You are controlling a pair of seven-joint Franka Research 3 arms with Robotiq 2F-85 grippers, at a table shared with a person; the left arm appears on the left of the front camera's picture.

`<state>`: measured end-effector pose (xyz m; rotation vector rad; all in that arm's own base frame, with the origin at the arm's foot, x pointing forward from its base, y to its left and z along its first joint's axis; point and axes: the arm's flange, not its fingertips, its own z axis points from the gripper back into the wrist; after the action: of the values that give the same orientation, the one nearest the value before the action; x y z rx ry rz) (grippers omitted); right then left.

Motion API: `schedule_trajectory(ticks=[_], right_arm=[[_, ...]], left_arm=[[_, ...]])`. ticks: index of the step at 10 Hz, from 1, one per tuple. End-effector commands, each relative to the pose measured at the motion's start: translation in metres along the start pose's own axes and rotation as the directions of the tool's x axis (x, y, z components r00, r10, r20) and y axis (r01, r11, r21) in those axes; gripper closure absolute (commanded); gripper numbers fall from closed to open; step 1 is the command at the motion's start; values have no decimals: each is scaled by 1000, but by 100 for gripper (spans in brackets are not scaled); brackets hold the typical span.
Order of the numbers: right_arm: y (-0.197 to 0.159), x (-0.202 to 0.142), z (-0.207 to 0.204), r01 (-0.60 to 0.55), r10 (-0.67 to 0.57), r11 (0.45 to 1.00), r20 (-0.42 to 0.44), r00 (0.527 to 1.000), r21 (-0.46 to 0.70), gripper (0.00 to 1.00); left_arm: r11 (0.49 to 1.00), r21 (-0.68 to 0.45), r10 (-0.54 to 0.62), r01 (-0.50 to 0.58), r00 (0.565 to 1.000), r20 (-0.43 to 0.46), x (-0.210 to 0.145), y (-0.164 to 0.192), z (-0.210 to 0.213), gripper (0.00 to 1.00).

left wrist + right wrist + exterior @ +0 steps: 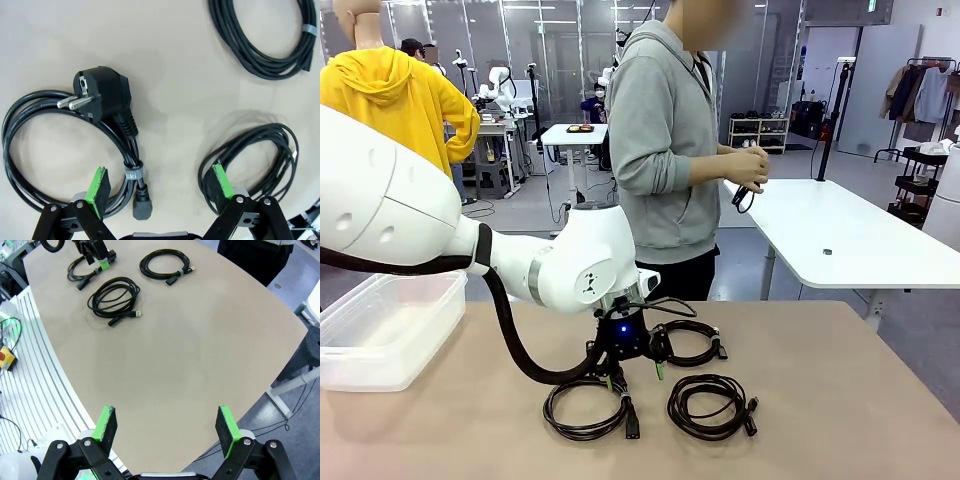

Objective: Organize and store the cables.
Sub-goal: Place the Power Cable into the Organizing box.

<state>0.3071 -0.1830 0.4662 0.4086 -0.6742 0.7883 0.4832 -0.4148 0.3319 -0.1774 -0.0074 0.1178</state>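
Black, limp and light, the plugged cable should lift easily if pinched at its banded neck, just beneath the released, empty left gripper.

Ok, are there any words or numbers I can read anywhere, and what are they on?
Nothing here can be read clearly.
Pale print on the power cable, along its black jacket: too small to read.
Marks on the green sign high at the back of the room: too blurred to read.
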Motion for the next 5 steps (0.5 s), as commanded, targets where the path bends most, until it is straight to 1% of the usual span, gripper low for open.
schedule_trajectory(ticks=[1,5], right_arm=[[-1,-1,1,-16,16,1000,13,1000,5,0],[-1,-1,1,-16,16,1000,13,1000,5,0]], left_arm=[[1000,-1,22,-22,1000,19,3,1,-7,0],[997,57,53,-55,998,30,8,4,-25,0]])
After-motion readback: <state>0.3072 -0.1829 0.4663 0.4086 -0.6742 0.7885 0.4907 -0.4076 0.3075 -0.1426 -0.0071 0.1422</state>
